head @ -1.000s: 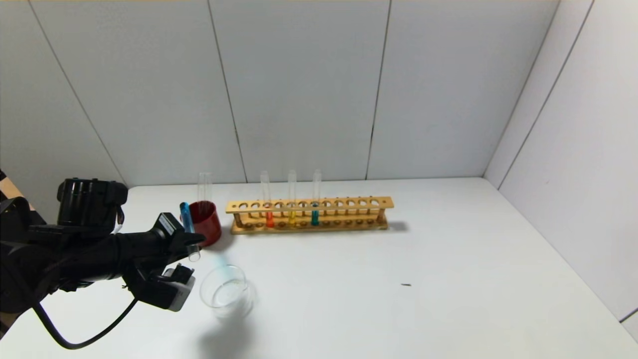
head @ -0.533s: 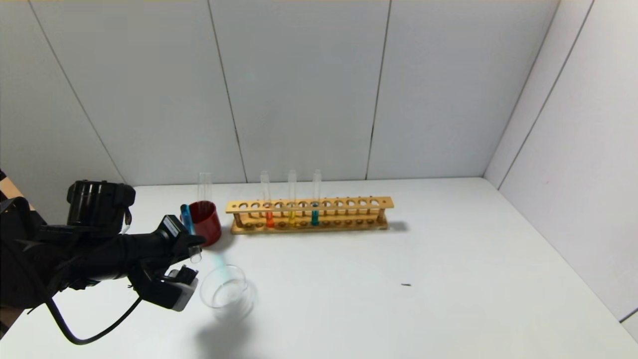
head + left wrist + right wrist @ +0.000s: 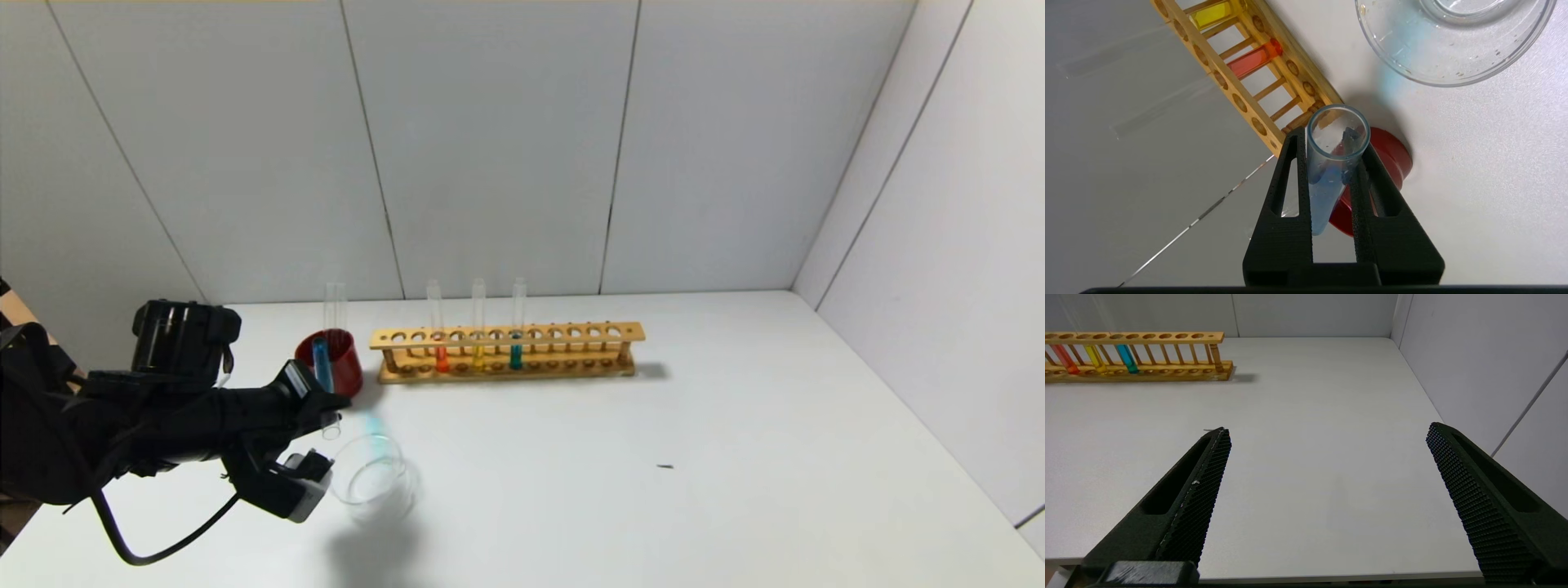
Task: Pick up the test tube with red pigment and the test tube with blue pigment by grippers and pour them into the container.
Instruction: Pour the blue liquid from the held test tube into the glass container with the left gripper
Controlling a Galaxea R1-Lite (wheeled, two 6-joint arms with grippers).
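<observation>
Now we have our left gripper [image 3: 325,406], a black claw of ribbed plastic fingers, clamped around the slim clear glass test tube with blue pigment [image 3: 325,384], held tilted with its open mouth low, just beside the rim of the small round clear glass container [image 3: 369,479] on the smooth white table [image 3: 653,490]. Seen from our left wrist, the tube [image 3: 1333,163] sits squeezed between the two slotted fingers [image 3: 1286,192], blue liquid pooled along its wall, its round lip short of the dish [image 3: 1453,49]. Behind it stands the opaque dark red cup [image 3: 343,363], next to the long wooden rack [image 3: 506,351] where the test tube with red pigment [image 3: 441,347] stands upright. Our right gripper [image 3: 1327,465] hangs parked over bare table, its textured fingers spread wide apart.
</observation>
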